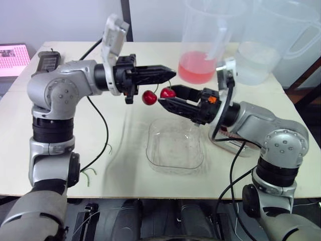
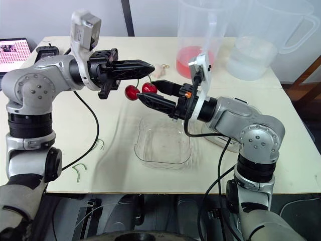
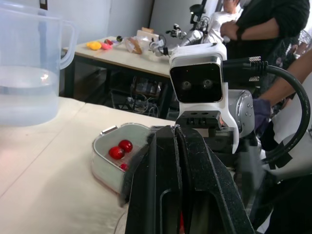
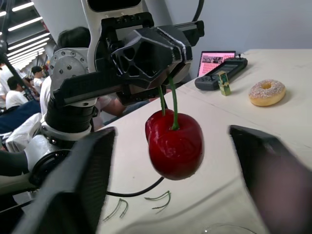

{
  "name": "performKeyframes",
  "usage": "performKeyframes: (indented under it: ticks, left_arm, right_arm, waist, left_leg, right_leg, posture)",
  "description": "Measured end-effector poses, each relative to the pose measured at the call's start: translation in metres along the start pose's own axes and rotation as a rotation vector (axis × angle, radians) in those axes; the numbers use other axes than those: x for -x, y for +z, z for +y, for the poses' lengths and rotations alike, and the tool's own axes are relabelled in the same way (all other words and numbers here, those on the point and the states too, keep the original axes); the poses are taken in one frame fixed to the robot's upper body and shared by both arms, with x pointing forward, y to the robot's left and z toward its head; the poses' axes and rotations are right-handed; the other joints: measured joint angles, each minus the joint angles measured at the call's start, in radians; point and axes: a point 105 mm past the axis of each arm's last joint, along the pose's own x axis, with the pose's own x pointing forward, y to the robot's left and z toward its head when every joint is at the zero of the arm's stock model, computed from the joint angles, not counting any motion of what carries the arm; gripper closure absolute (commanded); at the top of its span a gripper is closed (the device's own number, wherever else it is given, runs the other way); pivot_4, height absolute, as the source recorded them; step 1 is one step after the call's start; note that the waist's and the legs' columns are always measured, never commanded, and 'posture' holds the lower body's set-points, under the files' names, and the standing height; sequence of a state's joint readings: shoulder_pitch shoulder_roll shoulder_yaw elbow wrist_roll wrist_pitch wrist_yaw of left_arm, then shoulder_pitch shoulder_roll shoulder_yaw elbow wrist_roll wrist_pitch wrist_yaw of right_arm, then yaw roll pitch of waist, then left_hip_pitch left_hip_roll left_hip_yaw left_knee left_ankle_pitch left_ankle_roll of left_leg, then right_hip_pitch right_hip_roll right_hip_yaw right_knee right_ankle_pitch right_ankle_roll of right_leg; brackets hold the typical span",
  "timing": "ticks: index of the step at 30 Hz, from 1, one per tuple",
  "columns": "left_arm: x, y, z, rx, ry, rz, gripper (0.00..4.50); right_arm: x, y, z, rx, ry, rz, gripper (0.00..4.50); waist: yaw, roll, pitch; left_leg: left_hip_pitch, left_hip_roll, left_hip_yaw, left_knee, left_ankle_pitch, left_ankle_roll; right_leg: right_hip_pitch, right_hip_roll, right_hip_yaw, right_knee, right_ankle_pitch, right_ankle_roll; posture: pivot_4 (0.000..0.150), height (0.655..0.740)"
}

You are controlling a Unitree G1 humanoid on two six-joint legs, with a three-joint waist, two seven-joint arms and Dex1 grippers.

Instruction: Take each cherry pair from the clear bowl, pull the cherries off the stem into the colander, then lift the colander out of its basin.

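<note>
A pair of red cherries [image 1: 149,97] hangs in the air by its green stems from my left gripper [image 1: 170,73], which is shut on the stems. My right gripper [image 1: 170,96] is open, and its two fingers reach in from the right on either side of the nearer cherry [image 4: 175,144] without closing on it. Below them on the table sits an empty clear square bowl [image 1: 155,150]. A second pale container [image 3: 105,151] with a few loose cherries in it stands under my right forearm, near the table's right side.
A pitcher of pink liquid [image 1: 200,50] and a pitcher of water [image 1: 266,45] stand at the back right. Bare green stems [image 1: 90,173] lie near the front left edge. A laptop [image 1: 12,57], a black device [image 1: 47,60] and a doughnut [image 4: 265,92] sit at the back left.
</note>
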State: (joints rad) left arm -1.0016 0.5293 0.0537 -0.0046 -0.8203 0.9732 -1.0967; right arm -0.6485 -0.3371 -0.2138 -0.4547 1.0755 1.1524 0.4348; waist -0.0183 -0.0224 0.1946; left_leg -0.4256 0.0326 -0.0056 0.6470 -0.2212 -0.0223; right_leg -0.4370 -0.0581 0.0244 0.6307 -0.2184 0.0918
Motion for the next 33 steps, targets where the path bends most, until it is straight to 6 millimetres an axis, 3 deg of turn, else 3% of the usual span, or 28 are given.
performKeyframes:
  ticks: [2,17,21,33]
  left_arm:
    - [-0.0002,0.0,0.0001,0.0,0.002,0.0,4.5]
    - [-0.0019,0.0016,-0.0017,-0.007,0.004,-0.006,4.5]
    - [-0.0014,-0.0002,-0.0013,-0.002,0.009,-0.006,4.5]
    - [-0.0024,-0.0018,-0.0029,-0.006,0.005,0.0,4.5]
  right_arm:
    - [-0.0017,-0.001,0.0001,-0.009,0.002,0.0,2.82]
    - [-0.0008,0.0002,0.0006,-0.01,-0.005,0.007,2.82]
    - [-0.0011,-0.0008,-0.0003,-0.019,-0.007,0.012,3.75]
    - [0.0024,-0.0042,-0.0008,-0.007,-0.007,0.065,3.75]
  waist:
    - [0.0,0.0,0.0]
    - [0.0,0.0,0.0]
    - [0.0,0.0,0.0]
    - [0.001,0.0,0.0]
  left_leg:
    - [0.0,0.0,0.0,0.0,0.0,0.0]
    - [0.0,0.0,0.0,0.0,0.0,0.0]
    - [0.0,0.0,0.0,0.0,0.0,0.0]
    - [0.0,0.0,0.0,0.0,0.0,0.0]
  right_leg:
    - [0.0,0.0,0.0,0.0,0.0,0.0]
    - [0.0,0.0,0.0,0.0,0.0,0.0]
    - [0.0,0.0,0.0,0.0,0.0,0.0]
    - [0.0,0.0,0.0,0.0,0.0,0.0]
  posture:
    - [0.15,0.7321]
    - [0.15,0.7321]
    - [0.15,0.7321]
    - [0.15,0.7321]
